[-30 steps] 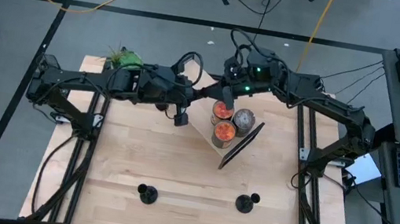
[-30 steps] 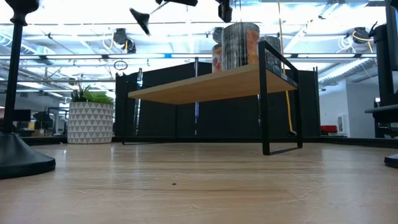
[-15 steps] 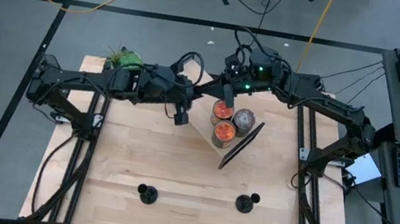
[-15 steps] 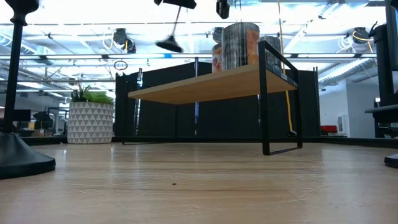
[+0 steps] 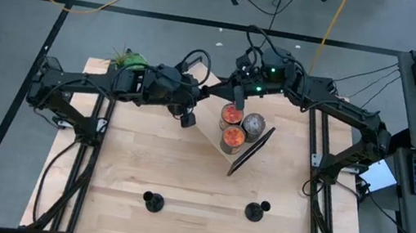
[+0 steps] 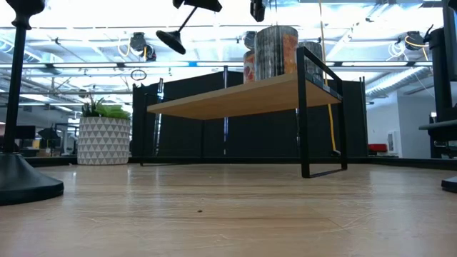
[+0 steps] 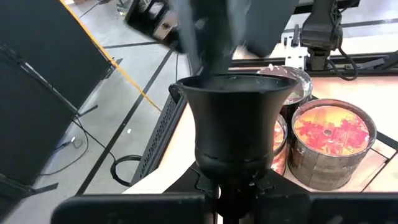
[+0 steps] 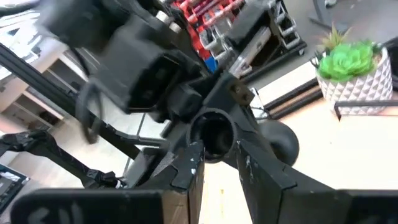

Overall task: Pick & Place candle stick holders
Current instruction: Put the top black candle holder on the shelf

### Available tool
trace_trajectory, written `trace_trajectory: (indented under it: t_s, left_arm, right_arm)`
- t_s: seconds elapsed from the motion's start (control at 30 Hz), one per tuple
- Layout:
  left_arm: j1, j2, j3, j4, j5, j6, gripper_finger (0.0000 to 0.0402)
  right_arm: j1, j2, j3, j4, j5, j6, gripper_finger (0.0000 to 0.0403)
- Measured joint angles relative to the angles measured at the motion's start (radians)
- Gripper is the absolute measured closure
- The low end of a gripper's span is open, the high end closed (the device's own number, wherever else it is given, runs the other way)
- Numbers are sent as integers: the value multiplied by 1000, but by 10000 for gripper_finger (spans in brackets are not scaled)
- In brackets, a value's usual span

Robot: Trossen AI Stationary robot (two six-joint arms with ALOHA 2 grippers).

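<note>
One black candle stick holder is held high above the table's far middle. Its top cup [image 7: 236, 124] fills the left wrist view and its round base [image 6: 170, 39] shows in the low view. My left gripper [image 5: 187, 109] is shut on it. My right gripper [image 5: 235, 97] is open, facing it over the shelf; its fingertips [image 8: 196, 155] stand on either side of the cup's mouth [image 8: 211, 134]. Two more holders [image 5: 153, 202] [image 5: 256, 212] stand upright on their bases near the table's near edge. My left gripper pinches the holder's thin stem [image 7: 235, 186] just under the cup, between its two fingers; the cup stands out beyond the fingertips. The holder is lifted clear and tilted, its base [image 6: 170, 39] hanging down toward the table's left. My right gripper: I cannot tell whether it touches the cup.
A small wooden shelf with a black frame [image 6: 243, 96] stands at the far middle and bears three candle tins [image 5: 233, 124]. A potted plant [image 5: 128, 61] stands at the far left corner. In the low view the standing holders show at the left [image 6: 21, 171] and right [image 6: 450, 184] edges.
The held holder has swung under my left gripper: its base went from up on the left, down to nearly under the gripper, then back up toward the left. My left gripper has shifted a little toward the far edge.
</note>
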Motion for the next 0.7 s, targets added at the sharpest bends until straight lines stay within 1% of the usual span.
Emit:
trace_trajectory:
  t_s: [0.2,0.37,0.47,0.6,0.7]
  left_arm:
    - [8,-12,0,-38,0,-20,371]
    - [11,-12,0,-67,-28,-25,381]
    - [26,-13,0,-90,-28,-30,384]
    - [61,-13,0,-139,-26,-63,371]
    - [92,-13,0,-143,-25,-72,362]
  right_arm:
    - [-21,-31,0,-8,1,-6,312]
    - [-35,-65,1,-7,4,-22,312]
    - [-35,-83,1,-5,4,-27,312]
    - [-35,-104,1,-10,4,-34,312]
    - [-35,-115,1,-10,4,-50,312]
